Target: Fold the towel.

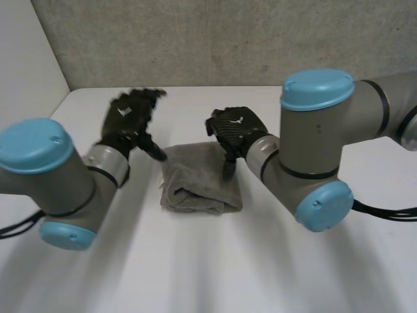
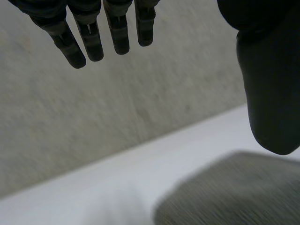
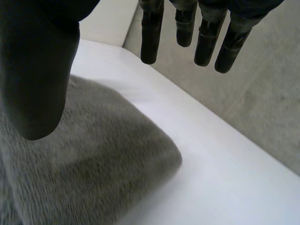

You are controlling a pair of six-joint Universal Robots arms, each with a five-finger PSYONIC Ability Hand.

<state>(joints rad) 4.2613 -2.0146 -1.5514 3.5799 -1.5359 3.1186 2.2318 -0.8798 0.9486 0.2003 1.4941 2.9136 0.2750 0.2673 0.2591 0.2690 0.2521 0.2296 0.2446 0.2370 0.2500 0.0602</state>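
Fingers point(image 2: 119, 28) of the left hand point(image 1: 127, 124) and the right hand point(image 1: 234, 130) are held straight and released, with nothing grasped. The towel point(image 1: 199, 179), already bundled to a near-square, is seen mid-counter point(image 1: 195, 274) between the hands and towards the robot. The right hand is nearer, over its far right corner. Bare counter is seen all round it.

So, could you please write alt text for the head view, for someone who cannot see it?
A grey towel, folded into a bundle, lies on the white table. The robot's open left hand is at its far left corner and the open right hand at its far right corner, neither gripping it.
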